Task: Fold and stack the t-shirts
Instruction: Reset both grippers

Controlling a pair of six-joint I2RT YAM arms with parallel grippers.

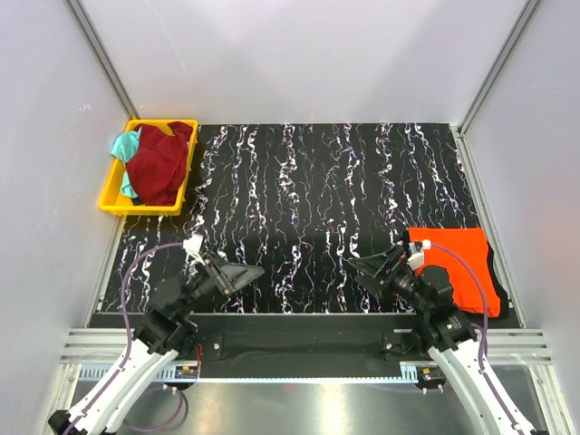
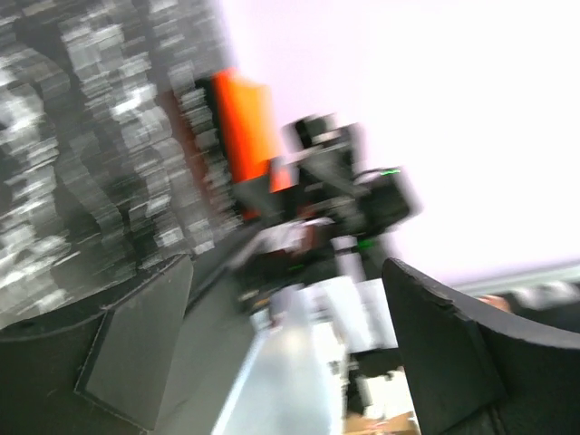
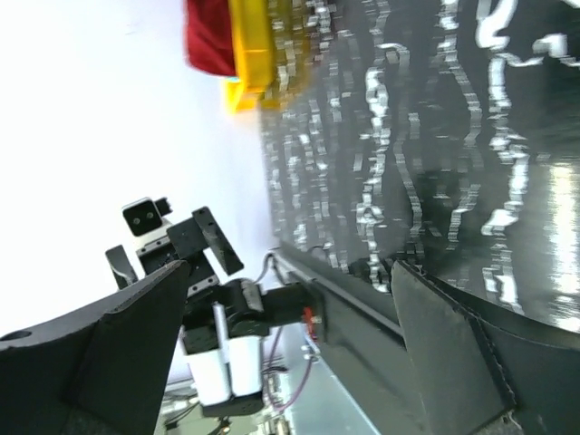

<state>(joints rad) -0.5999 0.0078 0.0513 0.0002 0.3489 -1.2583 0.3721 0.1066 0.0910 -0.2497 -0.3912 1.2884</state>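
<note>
Left gripper point(image 1: 246, 273), right gripper point(image 1: 359, 265) raised at near edge, jaws apart, empty. Orange t-shirt point(image 1: 464, 258) near right gripper, apparently folded. Red t-shirt point(image 1: 159, 165) heaped in yellow bin point(image 1: 111, 198).

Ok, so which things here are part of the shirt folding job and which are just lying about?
Job: dark red t-shirt and teal t-shirt in the yellow bin; orange t-shirt lying flat at the right; left tool and right tool, both open, empty.
Just there: black marbled mat; grey walls.
</note>
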